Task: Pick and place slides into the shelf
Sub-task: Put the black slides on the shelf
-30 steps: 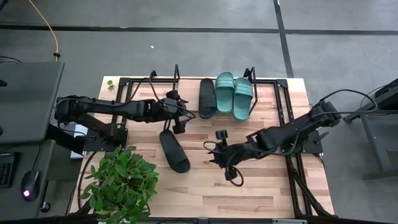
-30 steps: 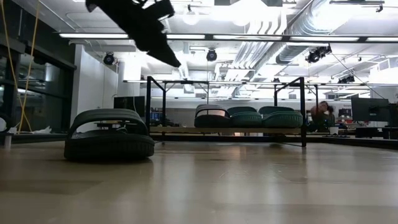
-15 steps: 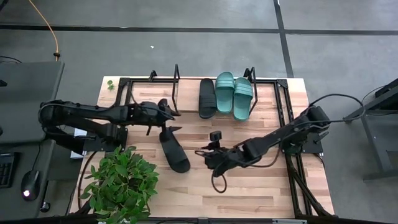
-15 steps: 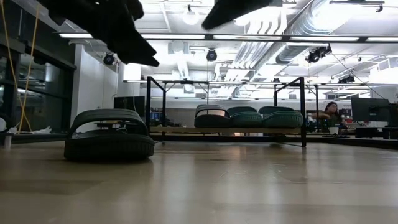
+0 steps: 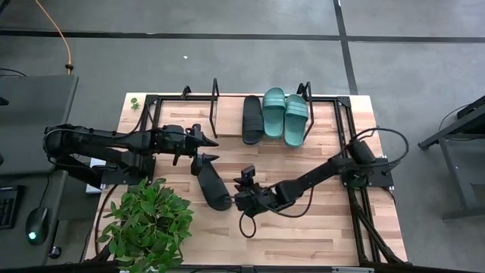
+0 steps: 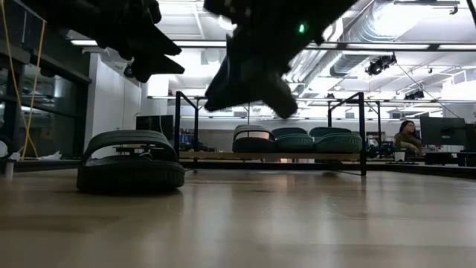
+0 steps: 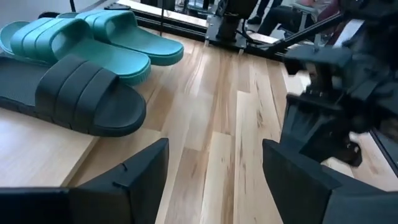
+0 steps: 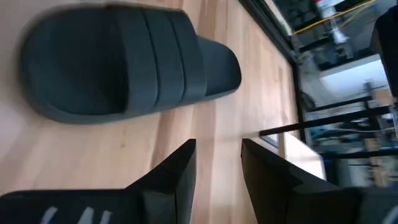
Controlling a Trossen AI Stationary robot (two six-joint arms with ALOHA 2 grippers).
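Note:
One black slide [image 5: 211, 182] lies sole-down on the tabletop, left of the middle; the low view shows it as a flat hump [image 6: 130, 160]. A second black slide [image 5: 252, 119] and two teal slides [image 5: 285, 115] rest sole-down, side by side, on the shelf [image 5: 227, 114] at the far edge. My left gripper [image 5: 207, 149] hangs open above the loose slide's far end, clear of it. My right gripper [image 5: 236, 202] is open, low over the table just right of that slide's near end [image 8: 124, 68], with nothing between its fingers.
A potted green plant [image 5: 148, 224] stands at the near left corner, close to the loose slide. The shelf's black end frames [image 5: 214, 95] rise at the far edge, and black rails run along both sides of the table. A person sits in the room beyond [image 6: 409, 138].
My right gripper has come down and swung toward the table's left, rolling as it went, and now sits beside the loose black slide's near end. My left gripper has drawn back toward the left edge and rolled; its fingers stand closer together. No slide has moved.

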